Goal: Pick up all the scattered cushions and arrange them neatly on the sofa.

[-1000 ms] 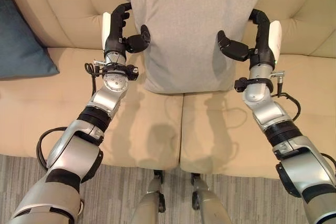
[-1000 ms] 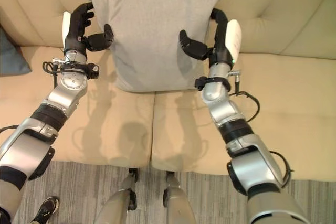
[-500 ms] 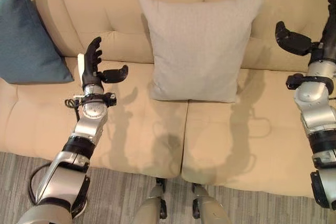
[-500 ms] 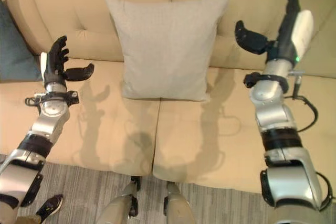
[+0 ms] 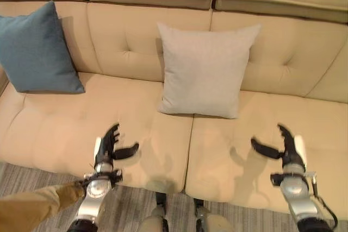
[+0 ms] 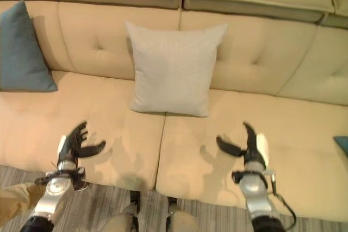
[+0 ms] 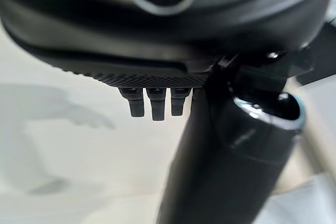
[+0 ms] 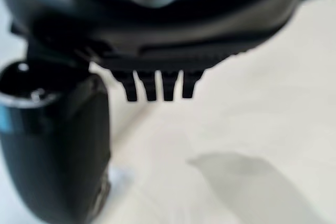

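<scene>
While both hands hover low over the sofa's [image 5: 136, 112] front edge, the left hand [image 5: 109, 148] and right hand [image 5: 285, 148] hold nothing, fingers straight and thumbs spread apart. Farther back, a grey cushion [image 5: 204, 69] leans upright against the backrest, with a blue cushion [image 5: 38, 47] propped at the left end.

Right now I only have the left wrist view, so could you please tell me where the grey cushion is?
Observer: The grey cushion stands upright against the backrest of the sofa, over the seam between the two seats.
Operator: Thank you. Is the right hand holding anything?
Observer: No, the right hand is open and empty above the seat's front edge.
Operator: Is any other cushion on the sofa?
Observer: Yes, a blue cushion leans against the backrest at the sofa's left end.
</scene>
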